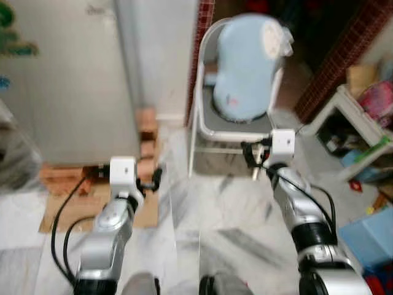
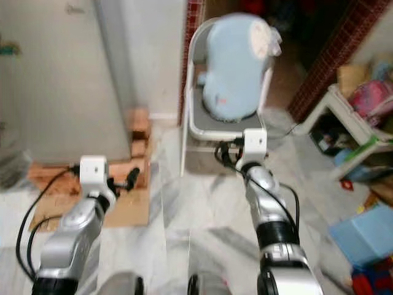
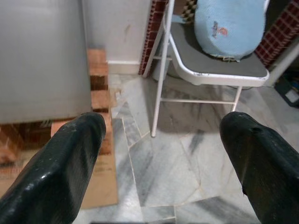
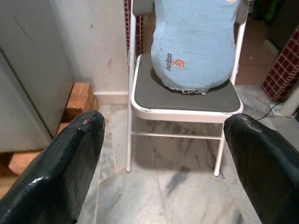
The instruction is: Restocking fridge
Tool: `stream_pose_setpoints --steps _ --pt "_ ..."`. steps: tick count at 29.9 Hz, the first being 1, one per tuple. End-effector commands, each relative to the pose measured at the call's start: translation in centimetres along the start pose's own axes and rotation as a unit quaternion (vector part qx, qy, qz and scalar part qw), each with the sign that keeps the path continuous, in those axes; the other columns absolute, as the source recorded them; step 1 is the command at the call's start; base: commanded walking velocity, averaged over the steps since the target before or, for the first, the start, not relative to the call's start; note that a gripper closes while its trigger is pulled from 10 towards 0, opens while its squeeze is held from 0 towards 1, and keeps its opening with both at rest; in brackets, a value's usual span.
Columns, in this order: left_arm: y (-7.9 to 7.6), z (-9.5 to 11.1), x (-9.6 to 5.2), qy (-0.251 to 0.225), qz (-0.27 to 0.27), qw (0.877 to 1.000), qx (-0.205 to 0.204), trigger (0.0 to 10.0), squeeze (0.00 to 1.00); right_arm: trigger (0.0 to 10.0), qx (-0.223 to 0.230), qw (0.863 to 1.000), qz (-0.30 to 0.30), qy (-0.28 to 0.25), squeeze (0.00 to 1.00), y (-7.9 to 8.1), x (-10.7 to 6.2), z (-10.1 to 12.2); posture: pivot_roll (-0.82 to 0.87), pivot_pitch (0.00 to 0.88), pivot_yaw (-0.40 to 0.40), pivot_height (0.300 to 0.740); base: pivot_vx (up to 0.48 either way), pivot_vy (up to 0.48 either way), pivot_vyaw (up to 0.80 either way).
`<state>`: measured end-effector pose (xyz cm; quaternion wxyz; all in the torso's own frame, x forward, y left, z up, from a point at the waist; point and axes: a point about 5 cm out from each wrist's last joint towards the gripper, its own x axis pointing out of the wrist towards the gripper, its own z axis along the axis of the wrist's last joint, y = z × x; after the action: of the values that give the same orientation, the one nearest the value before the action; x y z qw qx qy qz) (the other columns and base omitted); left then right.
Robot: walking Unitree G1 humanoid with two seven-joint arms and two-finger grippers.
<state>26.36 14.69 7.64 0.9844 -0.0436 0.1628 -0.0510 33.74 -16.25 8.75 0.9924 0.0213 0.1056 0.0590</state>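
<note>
The light blue bag (image 4: pixel 194 44) bears small unreadable orange print.

Both eye views are blurred, the grey fridge (image 1: pixel 67 80) is cut off at the top and left edges, and the shelf clutter (image 1: pixel 374 101) stays unreadable.

I stand in a lived-in home, on a marble-patterned tile floor (image 1: pixel 245 227). To my left a grey fridge (image 1: pixel 67 80) sits raised on red bricks (image 1: pixel 146 132) with flattened cardboard (image 1: pixel 92 206) beneath. Ahead, a white folding chair (image 4: pixel 182 100) carries a pale blue bag (image 4: pixel 194 44). On the right, a low white shelf (image 1: pixel 359 123) and a blue box (image 1: pixel 371 236) hold bright children's things.
</note>
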Motion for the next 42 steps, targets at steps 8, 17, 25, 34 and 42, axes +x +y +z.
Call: stream_pose_setpoints --steps 8,17,25,34,42 --pt "0.1 0.3 -0.2 -0.005 -0.012 1.000 0.002 10.0 0.00 10.0 0.000 1.000 0.007 -0.008 0.00 0.8 0.1 0.4 0.03 0.121 -0.066 0.740 0.000 0.480 -0.80" --pt "-0.1 0.2 -0.2 -0.006 -0.016 1.000 0.002 10.0 0.00 10.0 0.001 1.000 0.007 -0.008 0.00 0.9 0.1 0.3 0.03 0.121 -0.066 0.740 0.000 0.480 -0.80" --pt "-0.4 0.5 -0.3 -0.020 -0.024 0.999 0.005 10.0 0.00 10.0 0.001 1.000 0.012 -0.007 0.00 1.2 0.1 0.3 0.04 0.116 -0.070 0.740 0.000 0.360 -0.80" --pt "-0.1 1.0 -0.6 -0.052 -0.030 0.996 0.068 10.0 0.00 10.0 0.008 0.999 -0.017 -0.029 0.00 0.5 -0.6 0.5 0.04 0.103 -0.058 0.740 0.000 0.000 -0.80" --pt "2.2 1.2 -1.4 -0.063 -0.020 0.986 0.153 10.0 0.00 10.0 0.004 0.998 -0.055 -0.041 0.00 -1.0 -2.2 0.5 0.06 0.106 -0.039 0.740 0.000 0.000 -0.80"
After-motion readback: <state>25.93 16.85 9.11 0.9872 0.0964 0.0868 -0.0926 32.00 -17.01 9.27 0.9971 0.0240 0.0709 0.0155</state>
